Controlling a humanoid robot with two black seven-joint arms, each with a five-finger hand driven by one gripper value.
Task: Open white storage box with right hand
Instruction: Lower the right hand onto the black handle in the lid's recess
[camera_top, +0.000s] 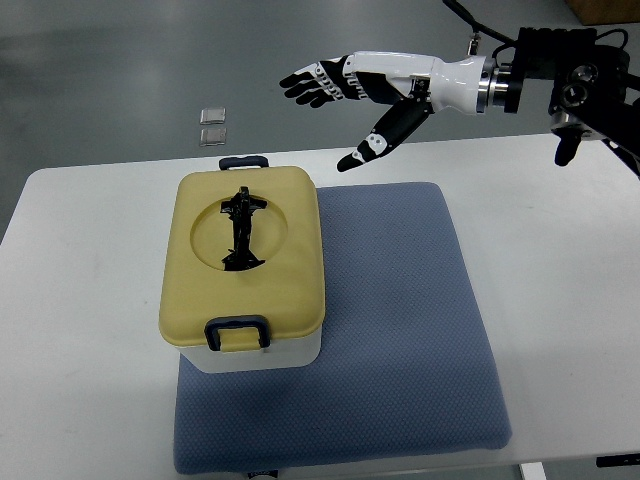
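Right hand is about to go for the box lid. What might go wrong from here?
1. The box sits at the left edge of the soft blue mat, so a pull on the lid might tip or slide it.
2. Both latches look closed; lifting without releasing them could raise the whole box.
3. The right hand is open, above and behind the box, so its descent may miss the black handle.
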